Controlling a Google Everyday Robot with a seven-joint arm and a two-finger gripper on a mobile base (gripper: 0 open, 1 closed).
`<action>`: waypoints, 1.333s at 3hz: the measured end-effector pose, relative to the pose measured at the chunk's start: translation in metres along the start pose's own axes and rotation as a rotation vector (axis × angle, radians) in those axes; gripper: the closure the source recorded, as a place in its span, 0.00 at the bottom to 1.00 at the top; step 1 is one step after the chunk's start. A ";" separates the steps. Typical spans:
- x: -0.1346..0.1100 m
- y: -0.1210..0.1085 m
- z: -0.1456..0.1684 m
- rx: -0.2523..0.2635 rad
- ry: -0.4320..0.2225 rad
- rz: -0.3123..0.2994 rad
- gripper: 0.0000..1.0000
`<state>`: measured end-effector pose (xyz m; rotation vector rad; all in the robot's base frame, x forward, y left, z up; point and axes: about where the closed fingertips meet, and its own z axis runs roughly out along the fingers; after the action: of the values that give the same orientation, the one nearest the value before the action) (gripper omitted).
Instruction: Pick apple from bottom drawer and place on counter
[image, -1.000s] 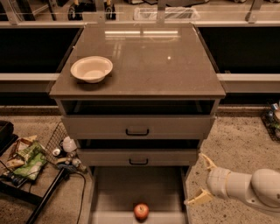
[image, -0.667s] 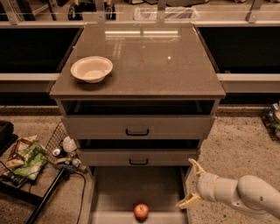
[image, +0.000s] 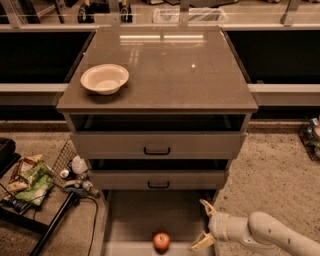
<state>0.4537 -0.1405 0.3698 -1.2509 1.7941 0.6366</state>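
Speckled floor (image: 272, 165) surrounds the cabinet (image: 115, 144); the apple (image: 161, 241) sits near the front of the open bottom drawer (image: 145, 212). The gripper (image: 205, 225), fingers spread and empty, hovers by the drawer's right wall: likely mid-reach, needing a leftward move around the apple before closing.

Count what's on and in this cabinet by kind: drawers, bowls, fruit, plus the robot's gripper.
Drawers: 3 (top drawer, middle drawer, bottom drawer pulled out)
Bowls: 1, the cream bowl on the counter
Apples: 1, the apple in the bottom drawer
Grippers: 1, the gripper, open, right of the apple by the bottom drawer's right wall
Total: 6
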 end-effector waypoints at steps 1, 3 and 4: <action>0.000 0.000 0.000 0.000 0.000 0.000 0.00; 0.054 -0.007 0.091 -0.080 0.009 0.005 0.00; 0.096 0.004 0.154 -0.148 0.010 0.032 0.00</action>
<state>0.4886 -0.0669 0.2071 -1.3278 1.8055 0.7946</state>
